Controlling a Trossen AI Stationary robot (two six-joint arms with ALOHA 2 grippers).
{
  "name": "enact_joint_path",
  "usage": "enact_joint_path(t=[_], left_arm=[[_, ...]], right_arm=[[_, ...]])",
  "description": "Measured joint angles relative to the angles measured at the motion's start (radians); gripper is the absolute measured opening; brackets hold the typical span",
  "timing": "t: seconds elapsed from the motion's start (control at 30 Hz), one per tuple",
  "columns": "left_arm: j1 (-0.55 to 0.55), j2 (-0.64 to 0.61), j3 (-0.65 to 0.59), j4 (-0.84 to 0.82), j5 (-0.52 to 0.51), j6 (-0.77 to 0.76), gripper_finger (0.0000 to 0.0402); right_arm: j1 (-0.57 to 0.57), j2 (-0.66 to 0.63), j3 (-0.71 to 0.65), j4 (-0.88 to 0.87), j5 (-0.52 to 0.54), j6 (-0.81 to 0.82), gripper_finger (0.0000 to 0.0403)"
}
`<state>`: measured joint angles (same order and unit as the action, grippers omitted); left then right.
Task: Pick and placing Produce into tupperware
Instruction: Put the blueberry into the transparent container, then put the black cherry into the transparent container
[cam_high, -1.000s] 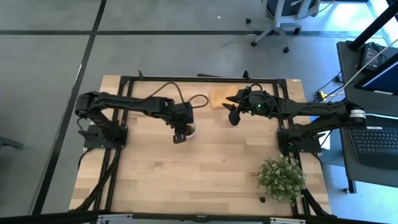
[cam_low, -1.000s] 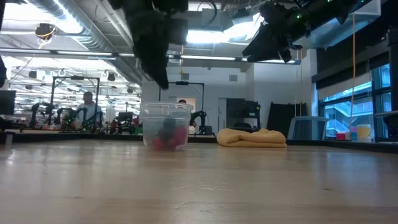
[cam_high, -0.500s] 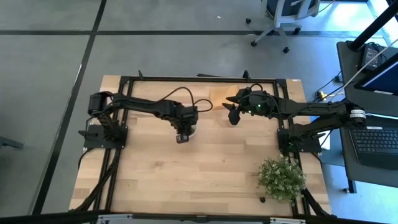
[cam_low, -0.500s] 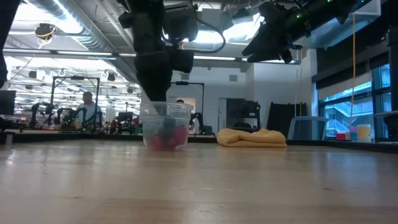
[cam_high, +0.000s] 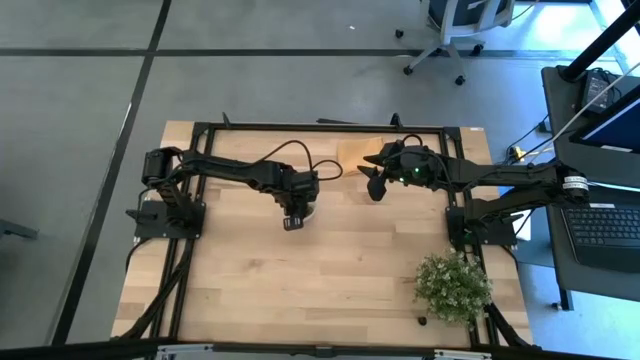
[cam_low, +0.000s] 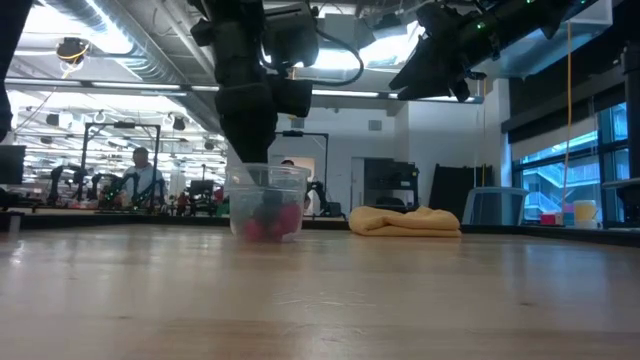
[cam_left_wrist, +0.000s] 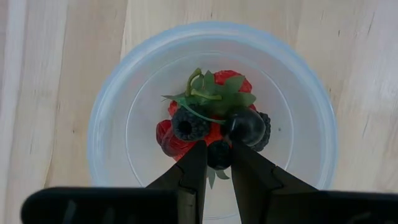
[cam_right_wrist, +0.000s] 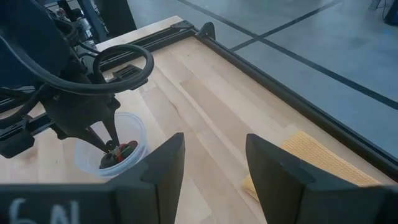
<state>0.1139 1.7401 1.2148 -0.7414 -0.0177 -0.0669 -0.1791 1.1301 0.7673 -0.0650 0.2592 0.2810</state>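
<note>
The left hand (cam_left_wrist: 219, 163) reaches down into the tub (cam_left_wrist: 109, 106), its two fingers pinched on a small dark berry (cam_left_wrist: 219, 154) just above the pile. From the low view it sits right over the tub's mouth (cam_low: 266, 178), fingers dipping past the rim.

The rest of the produce (cam_left_wrist: 211, 118) lies heaped at the tub's middle: red strawberry pieces with green leaves, a knobbly blackberry, a smooth dark round one. These look light and soft, likely to bruise or roll, so a gentle pinch across the widest part seems best; leafy tops would probably slip or tear. The held berry is round and glossy, and I judge it could squirt out under a hard squeeze. The tub is thin, translucent and light, apt to skid on the bench (cam_high: 330, 270) if nudged at the rim.

Farther back, the right hand (cam_high: 374, 178) waits above the bench near the cloth (cam_high: 352, 155), fingers spread apart and holding nothing.
</note>
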Motion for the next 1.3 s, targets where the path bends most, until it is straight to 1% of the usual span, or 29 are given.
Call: enact_joint_path(t=[0.13, 0.4, 0.5, 0.7, 0.8, 0.9, 1.0, 1.13, 1.2, 1.3], left_arm=[[0.000, 0.000, 0.000, 0.001, 0.000, 0.000, 0.0067], [0.000, 0.000, 0.000, 0.002, 0.000, 0.000, 0.0151], [0.000, 0.000, 0.000, 0.002, 0.000, -0.004, 0.0173], [0.000, 0.000, 0.017, -0.018, 0.000, -0.017, 0.0184], [0.000, -0.010, 0.055, -0.026, 0.000, -0.026, 0.0184], [0.000, -0.055, 0.086, -0.012, 0.000, -0.001, 0.0184], [0.000, -0.125, 0.092, 0.029, 0.000, 0.017, 0.0184], [0.006, -0.239, 0.069, 0.148, -0.001, 0.017, 0.0184], [0.006, -0.287, 0.055, 0.203, -0.002, 0.017, 0.0184], [0.005, -0.338, 0.045, 0.223, 0.000, 0.018, 0.0184]], right_arm=[[0.000, 0.000, 0.000, 0.000, 0.000, -0.001, 0.0174], [0.000, 0.000, 0.000, 0.000, 0.000, -0.039, 0.0174], [0.000, 0.000, 0.000, 0.000, 0.001, -0.055, 0.0174], [0.000, 0.000, 0.002, -0.002, 0.000, -0.063, 0.0174], [0.014, 0.000, 0.038, -0.017, -0.013, -0.149, 0.0174], [0.050, 0.000, 0.138, -0.095, -0.025, -0.236, 0.0174], [0.103, 0.000, 0.282, -0.243, -0.026, -0.267, 0.0174], [0.231, 0.020, 0.498, -0.429, -0.018, -0.351, 0.0174], [0.310, 0.055, 0.610, -0.512, 0.033, -0.375, 0.0174], [0.415, 0.135, 0.784, -0.642, 0.159, -0.380, 0.0174]])
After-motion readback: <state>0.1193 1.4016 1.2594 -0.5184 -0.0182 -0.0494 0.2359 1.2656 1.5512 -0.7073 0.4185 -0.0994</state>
